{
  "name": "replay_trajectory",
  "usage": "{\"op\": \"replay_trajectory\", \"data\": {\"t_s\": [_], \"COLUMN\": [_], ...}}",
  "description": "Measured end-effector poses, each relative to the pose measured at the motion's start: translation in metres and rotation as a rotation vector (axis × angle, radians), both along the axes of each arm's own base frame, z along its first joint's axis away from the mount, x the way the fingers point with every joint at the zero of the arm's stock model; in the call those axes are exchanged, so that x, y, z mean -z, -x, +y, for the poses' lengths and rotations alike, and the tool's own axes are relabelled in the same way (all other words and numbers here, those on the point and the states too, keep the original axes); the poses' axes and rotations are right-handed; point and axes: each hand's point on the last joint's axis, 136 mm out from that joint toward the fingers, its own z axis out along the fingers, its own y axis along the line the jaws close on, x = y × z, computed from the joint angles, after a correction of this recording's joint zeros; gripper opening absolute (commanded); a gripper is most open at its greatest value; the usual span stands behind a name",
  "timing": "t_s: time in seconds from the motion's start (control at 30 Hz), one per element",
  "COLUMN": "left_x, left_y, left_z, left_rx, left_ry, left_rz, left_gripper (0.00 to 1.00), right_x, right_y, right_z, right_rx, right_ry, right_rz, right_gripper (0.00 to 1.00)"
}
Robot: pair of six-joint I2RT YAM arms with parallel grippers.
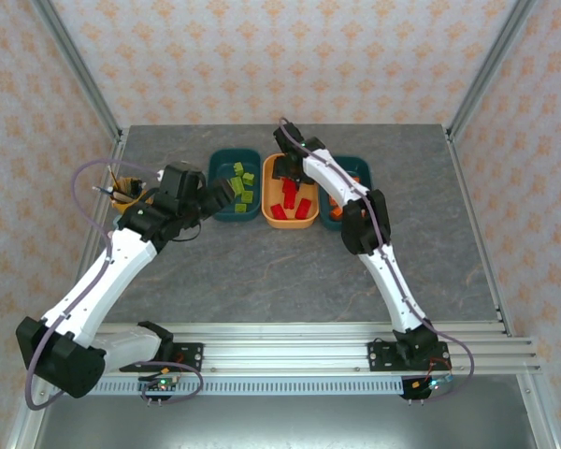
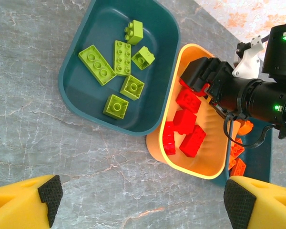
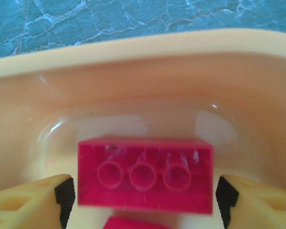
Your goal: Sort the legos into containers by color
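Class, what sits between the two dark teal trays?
The light orange tray holding red bricks sits between the left teal tray of green bricks and the right teal tray of orange bricks in the top view.

The table [image 1: 262, 271] is covered with a grey, marble-like surface with pale veins. It is enclosed on three sides by walls [image 1: 290, 56] papered in pale pink with orange flower motifs. Aluminium posts [image 1: 75, 65] are set at the back corners, and a slotted metal rail [image 1: 290, 351] is fixed along the near edge.
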Motion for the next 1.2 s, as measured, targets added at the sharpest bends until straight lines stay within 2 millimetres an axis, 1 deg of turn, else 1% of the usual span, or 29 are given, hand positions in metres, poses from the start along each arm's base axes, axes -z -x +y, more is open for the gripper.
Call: {"op": "replay_trajectory", "data": {"t_s": [0.03, 0.07, 0.13, 0.2, 0.23, 0.27, 0.3, 0.37, 0.43, 0.47, 0.5, 0.57, 0.63, 0.67, 0.77, 0.83, 0.93, 0.97, 1.03, 1.1, 1.17, 1.2], "left_x": [-0.003, -0.007, -0.013, -0.016, -0.017, -0.017, -0.017, -0.015, -0.014, -0.012, -0.011, -0.005, 0.003, 0.007, 0.018, 0.023, 0.029, 0.033, 0.043, 0.059, 0.078, 0.086], "left_y": [0.003, 0.006, 0.015, 0.025, 0.03, 0.035, 0.04, 0.052, 0.063, 0.069, 0.074, 0.085, 0.095, 0.1, 0.108, 0.109, 0.105, 0.104, 0.098, 0.093, 0.09, 0.087], "left_z": [0.001, 0.003, 0.006, 0.01, 0.012, 0.014, 0.017, 0.021, 0.025, 0.027, 0.029, 0.034, 0.039, 0.042, 0.051, 0.058, 0.078, 0.085, 0.095, 0.104, 0.113, 0.116], "left_rx": [-0.001, -0.001, -0.001, -0.003, -0.004, -0.003, -0.004, -0.002, 0.003, 0.008, 0.012, 0.023, 0.038, 0.045, 0.062, 0.058, -0.003, -0.013, -0.018, -0.012, -0.009, -0.011], "left_ry": [0.003, 0.006, 0.011, 0.013, 0.012, 0.009, 0.006, -0.001, -0.008, -0.014, -0.021, -0.046, -0.081, -0.101, -0.175, -0.225, -0.341, -0.387, -0.475, -0.572, -0.663, -0.691], "left_rz": [-0.007, -0.016, -0.032, -0.041, -0.042, -0.042, -0.041, -0.032, -0.025, -0.021, -0.015, 0.005, 0.03, 0.044, 0.081, 0.09, 0.093, 0.09, 0.064, 0.031, 0.007, -0.007], "left_gripper": [0.93, 0.93, 0.94, 0.96, 0.99, 1.0, 1.0, 1.0, 1.0, 1.0, 1.0, 1.0, 1.0, 1.0, 1.0, 1.0, 1.0, 1.0, 1.0, 1.0, 1.0, 1.0], "right_x": [-0.006, -0.017, -0.043, -0.079, -0.098, -0.119, -0.136, -0.171, -0.192, -0.198, -0.201, -0.197, -0.189, -0.185, -0.178, -0.179, -0.178, -0.174, -0.161, -0.144, -0.126, -0.119], "right_y": [0.003, 0.007, 0.016, 0.028, 0.035, 0.044, 0.052, 0.078, 0.108, 0.13, 0.146, 0.182, 0.209, 0.221, 0.246, 0.255, 0.261, 0.264, 0.269, 0.273, 0.272, 0.269], "right_z": [-0.001, -0.002, -0.006, -0.011, -0.015, -0.02, -0.024, -0.037, -0.053, -0.063, -0.073, -0.098, -0.124, -0.138, -0.173, -0.198, -0.242, -0.258, -0.284, -0.301, -0.312, -0.315], "right_rx": [-0.001, -0.003, -0.006, -0.009, -0.008, -0.007, -0.005, -0.003, 0.002, 0.001, 0.006, 0.025, 0.061, 0.083, 0.155, 0.231, 0.372, 0.421, 0.486, 0.525, 0.532, 0.526], "right_ry": [-0.001, -0.004, -0.014, -0.033, -0.044, -0.055, -0.066, -0.092, -0.109, -0.119, -0.122, -0.118, -0.095, -0.073, -0.009, 0.042, 0.12, 0.149, 0.195, 0.237, 0.289, 0.312], "right_rz": [-0.001, -0.006, -0.026, -0.066, -0.093, -0.124, -0.152, -0.221, -0.283, -0.312, -0.328, -0.348, -0.355, -0.356, -0.36, -0.375, -0.417, -0.43, -0.458, -0.472, -0.471, -0.472], "right_gripper": [0.81, 0.81, 0.81, 0.82, 0.83, 0.87, 1.0, 0.99, 0.99, 0.99, 0.99, 0.99, 0.99, 0.99, 1.0, 1.0, 1.0, 1.0, 1.0, 1.0, 1.0, 1.0]}}
